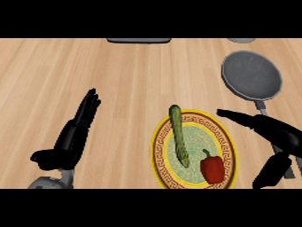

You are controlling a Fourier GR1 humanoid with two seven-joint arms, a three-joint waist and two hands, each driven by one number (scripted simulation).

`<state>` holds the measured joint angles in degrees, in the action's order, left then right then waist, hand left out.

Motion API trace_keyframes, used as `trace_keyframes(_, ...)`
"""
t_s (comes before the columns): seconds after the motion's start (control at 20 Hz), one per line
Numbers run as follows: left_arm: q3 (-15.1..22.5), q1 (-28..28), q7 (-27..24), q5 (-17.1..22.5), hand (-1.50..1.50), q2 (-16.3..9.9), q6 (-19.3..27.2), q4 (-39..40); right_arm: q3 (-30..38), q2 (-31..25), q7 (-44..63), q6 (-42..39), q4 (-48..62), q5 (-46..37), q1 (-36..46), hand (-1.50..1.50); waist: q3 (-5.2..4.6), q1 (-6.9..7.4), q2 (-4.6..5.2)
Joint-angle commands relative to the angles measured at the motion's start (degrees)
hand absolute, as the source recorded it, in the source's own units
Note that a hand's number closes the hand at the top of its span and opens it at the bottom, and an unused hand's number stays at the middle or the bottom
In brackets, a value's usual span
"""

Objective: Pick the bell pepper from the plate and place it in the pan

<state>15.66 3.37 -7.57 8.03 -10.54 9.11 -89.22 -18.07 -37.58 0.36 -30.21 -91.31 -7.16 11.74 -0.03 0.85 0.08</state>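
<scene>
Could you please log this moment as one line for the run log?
bell pepper: on plate | pan: holds nothing | right hand: open, beside plate | left hand: open, resting

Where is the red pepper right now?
In the head view, the red bell pepper lies at the lower right of the yellow-rimmed patterned plate, beside the long green vegetable, close to the black right hand.
</scene>
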Motion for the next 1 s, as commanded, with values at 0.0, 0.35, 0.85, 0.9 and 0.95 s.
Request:
trace_keyframes(0.0, 1.5, -4.1, 0.7, -1.2, 0.00, 0.3, 0.8, -4.1, -6.4, 1.7, 3.3, -1.7, -1.3, -6.8, 0.7, -1.50, 0.03, -0.05, -0.18)
trace_keyframes(0.35, -1.5, 0.9, 6.0, -1.4, 0.00, 1.4, 0.4, -3.9, -9.2, 6.4, 6.1, -1.2, -0.9, -16.7, -1.8, -1.50, 0.04, -0.76, -0.12)
trace_keyframes(0.85, -4.9, 0.0, -0.8, -3.9, 0.00, 3.9, -3.4, 1.9, -3.5, 13.4, 4.0, -3.7, 2.8, -23.2, -3.5, -1.50, 0.03, -0.87, -0.09)
trace_keyframes(0.9, -3.6, -3.6, 1.5, -3.9, 0.00, 3.6, -3.2, -3.0, -0.1, 11.3, 2.6, -6.1, 3.4, -21.5, -2.1, -1.50, 0.03, -0.76, -0.11)
trace_keyframes(0.95, -5.9, 0.8, 3.7, -3.2, 0.00, 2.6, -3.9, -2.0, -3.2, 12.6, 0.9, -3.1, 4.2, -24.0, -5.4, -1.50, 0.04, -0.87, -0.10)
